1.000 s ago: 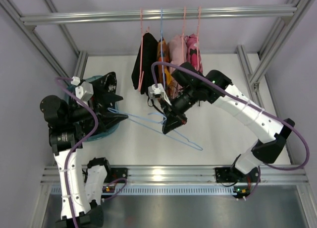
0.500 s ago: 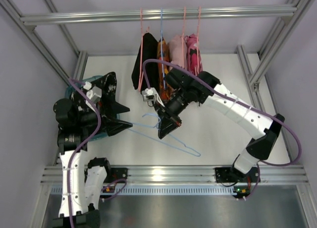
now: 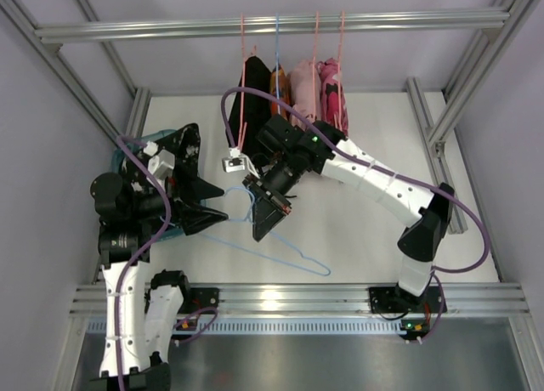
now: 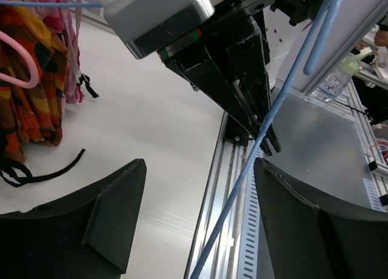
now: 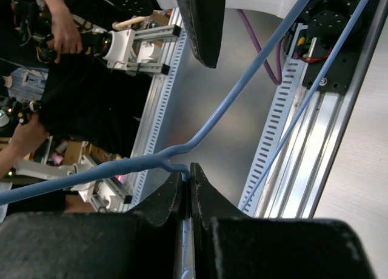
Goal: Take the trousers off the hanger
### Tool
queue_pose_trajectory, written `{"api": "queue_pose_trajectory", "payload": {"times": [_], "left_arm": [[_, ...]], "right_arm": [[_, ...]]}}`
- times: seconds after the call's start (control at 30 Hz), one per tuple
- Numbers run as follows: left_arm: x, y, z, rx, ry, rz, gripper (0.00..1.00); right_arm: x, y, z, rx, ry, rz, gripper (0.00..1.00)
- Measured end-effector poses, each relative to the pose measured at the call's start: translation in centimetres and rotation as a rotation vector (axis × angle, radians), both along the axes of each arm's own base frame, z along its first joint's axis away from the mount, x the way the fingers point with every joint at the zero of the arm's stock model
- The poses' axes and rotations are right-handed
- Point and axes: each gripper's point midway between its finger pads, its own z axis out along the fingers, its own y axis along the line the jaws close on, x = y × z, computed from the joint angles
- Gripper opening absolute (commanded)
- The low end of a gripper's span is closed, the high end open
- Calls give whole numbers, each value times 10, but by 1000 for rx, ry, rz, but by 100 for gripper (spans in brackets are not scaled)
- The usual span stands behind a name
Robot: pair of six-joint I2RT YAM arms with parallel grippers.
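A bare blue hanger (image 3: 280, 251) hangs in the air above the table. My right gripper (image 3: 260, 225) is shut on its neck, which shows between the closed fingers in the right wrist view (image 5: 189, 170). My left gripper (image 3: 223, 201) is open, and the hanger's wire (image 4: 267, 118) runs between its fingers without touching them. A dark cloth (image 3: 183, 144) lies in the teal basket (image 3: 119, 160) under the left arm. The plain black trousers (image 3: 252, 102) hang on a pink hanger on the rail. Their black straps (image 4: 42, 176) dangle onto the table.
An orange plaid garment (image 4: 24, 109) and pink garments (image 3: 306, 89) hang on the rail (image 3: 272, 24) beside the black trousers. Aluminium frame posts stand at both sides, and a slotted rail (image 3: 297, 299) runs along the near edge.
My right arm has swung left with the blue hanger, bringing its wire between the left gripper's open fingers. The left arm has shifted slightly right.
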Motion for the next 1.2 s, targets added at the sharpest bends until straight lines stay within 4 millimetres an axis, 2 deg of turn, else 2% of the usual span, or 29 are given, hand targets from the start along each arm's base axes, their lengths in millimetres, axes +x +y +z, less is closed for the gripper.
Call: {"api": "queue_pose_trajectory", "payload": {"times": [0.1,0.3,0.57,0.63,0.67,0.7,0.73,0.8,0.97,1.03,1.07,1.1,1.17,1.2], "left_arm": [[-6,-3,1,-3,9,-19,77],[-32,-9,13,-7,-12,-48,75],[-65,-12,23,-5,-83,-56,61],[-68,-12,23,-4,-84,-60,51],[-68,-12,23,-5,-81,-60,43],[-67,-12,23,-6,-75,-58,30],[-67,-12,23,-6,-76,-55,1],[-74,-12,21,6,-80,-96,0],[-75,-11,22,14,-108,-86,0],[-74,-11,21,14,-105,-86,0],[-73,-11,22,13,-104,-84,0],[-70,-10,22,12,-100,-75,0],[-62,-9,22,8,-88,-59,0],[-59,-8,21,7,-82,-53,0]], "right_arm": [[-1,3,9,22,28,8,0],[-4,11,29,68,103,20,0],[-23,17,42,73,178,73,0],[-30,17,42,67,184,88,0],[-33,18,43,65,186,95,0],[-35,18,43,64,188,100,0],[-37,19,44,63,189,104,0],[-37,20,41,39,191,86,0],[-35,20,41,32,203,79,1],[-35,21,41,28,196,69,21],[-33,20,40,26,188,59,39],[-33,20,40,22,183,47,46],[-27,17,39,21,162,14,54],[-24,15,39,22,152,-4,61]]}}
